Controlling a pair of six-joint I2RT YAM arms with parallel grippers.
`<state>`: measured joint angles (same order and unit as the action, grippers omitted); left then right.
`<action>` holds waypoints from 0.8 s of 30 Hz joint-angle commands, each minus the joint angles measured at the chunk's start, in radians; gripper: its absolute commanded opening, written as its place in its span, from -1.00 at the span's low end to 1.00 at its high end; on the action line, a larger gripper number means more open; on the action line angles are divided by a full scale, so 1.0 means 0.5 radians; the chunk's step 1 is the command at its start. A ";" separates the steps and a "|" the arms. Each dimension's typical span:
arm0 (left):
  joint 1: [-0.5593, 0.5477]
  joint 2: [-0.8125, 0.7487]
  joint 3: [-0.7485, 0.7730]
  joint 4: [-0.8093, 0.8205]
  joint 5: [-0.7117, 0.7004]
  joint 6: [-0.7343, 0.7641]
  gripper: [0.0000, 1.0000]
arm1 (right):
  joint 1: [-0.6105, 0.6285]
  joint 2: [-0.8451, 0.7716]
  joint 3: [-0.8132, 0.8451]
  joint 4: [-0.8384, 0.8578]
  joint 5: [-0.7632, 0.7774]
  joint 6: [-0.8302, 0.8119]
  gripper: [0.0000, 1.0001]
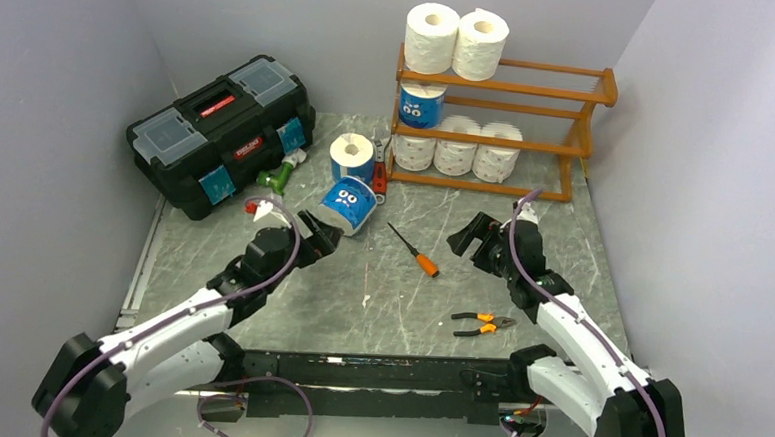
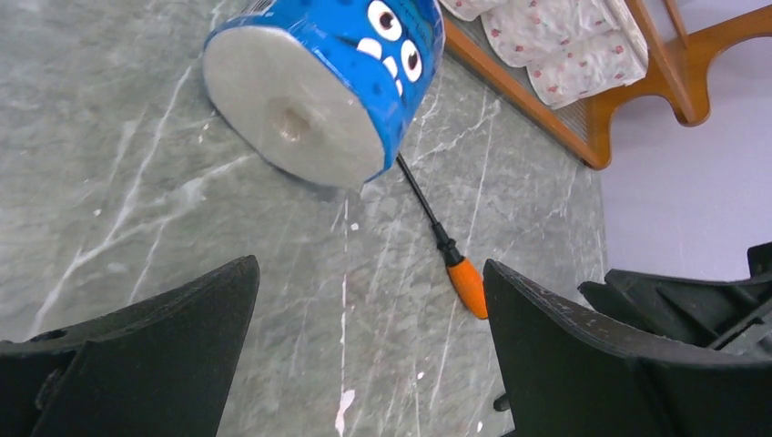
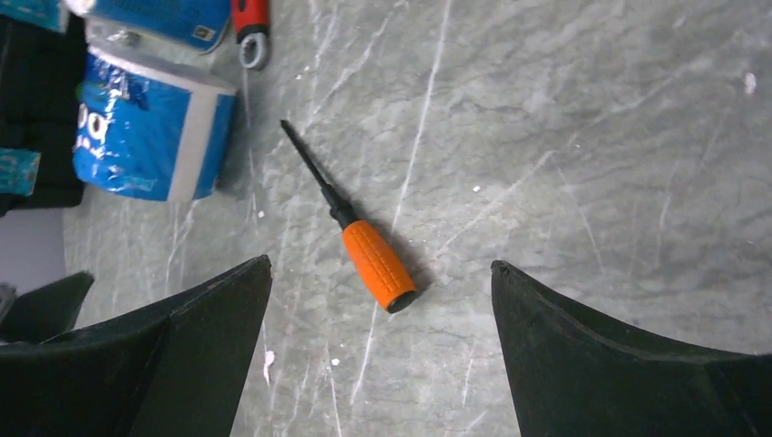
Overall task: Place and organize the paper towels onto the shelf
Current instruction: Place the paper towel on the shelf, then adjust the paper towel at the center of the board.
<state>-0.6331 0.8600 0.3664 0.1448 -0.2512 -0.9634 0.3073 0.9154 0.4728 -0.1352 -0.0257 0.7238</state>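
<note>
Left end effector [image 1: 320, 237], spread wide and empty, faces the tipped blue roll [image 1: 349, 205] at one o'clock, likely to grab it; right end effector [image 1: 478, 238] likewise spread, empty.

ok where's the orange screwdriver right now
The screwdriver lies flat near the top view's centre, just right of the tipped blue roll and beyond the pliers.

the right pincer [image 3: 380, 263] stands wide over an orange-handled screwdriver [image 3: 373, 262], a blue-wrapped roll [image 3: 146, 127] lying at upper left.
</note>
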 commanded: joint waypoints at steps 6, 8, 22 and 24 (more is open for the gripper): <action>0.141 0.279 0.047 0.701 0.199 -0.143 0.99 | 0.002 -0.174 -0.236 0.286 -0.329 -0.021 0.83; 0.189 0.316 0.068 0.673 0.263 -0.157 0.99 | 0.002 -0.207 -0.282 0.331 -0.368 -0.006 0.82; 0.389 0.513 -0.059 1.188 0.484 -0.240 0.99 | 0.005 -0.483 -0.434 0.398 -0.396 0.010 0.84; 0.391 0.540 -0.072 1.259 0.484 -0.254 0.99 | 0.006 -0.470 -0.455 0.468 -0.438 0.024 0.85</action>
<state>-0.4427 1.1107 0.3477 0.6327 -0.0383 -1.0702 0.3073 0.6857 0.2642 0.0120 -0.2192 0.7254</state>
